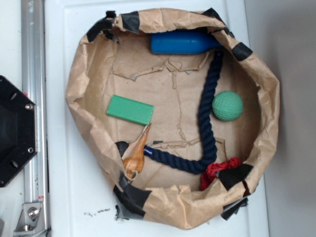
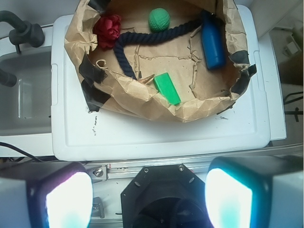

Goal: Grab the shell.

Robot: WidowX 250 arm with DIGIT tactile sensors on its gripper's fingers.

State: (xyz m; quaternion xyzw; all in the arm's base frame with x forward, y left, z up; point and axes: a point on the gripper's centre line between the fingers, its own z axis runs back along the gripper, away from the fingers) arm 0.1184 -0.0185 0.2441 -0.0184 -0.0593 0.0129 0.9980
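Observation:
The shell (image 1: 137, 154) is orange-tan and glossy. It lies inside the brown paper nest near its lower-left wall, spire pointing at the green block (image 1: 130, 109). In the wrist view only the shell's spire tip (image 2: 147, 79) shows beside the green block (image 2: 167, 88); a paper fold hides the rest. My gripper (image 2: 149, 199) is open with nothing between its glowing fingers (image 2: 69, 202). It hangs over the black robot base (image 2: 161, 197), well short of the nest. The gripper does not appear in the exterior view.
The paper nest's crumpled, black-taped rim (image 1: 79, 94) stands up all round. Inside lie a navy rope (image 1: 207, 106) touching the shell's side, a blue bottle (image 1: 182, 43), a green ball (image 1: 227, 105) and a red cloth wad (image 1: 217, 170). A metal rail (image 1: 33, 74) runs along the left.

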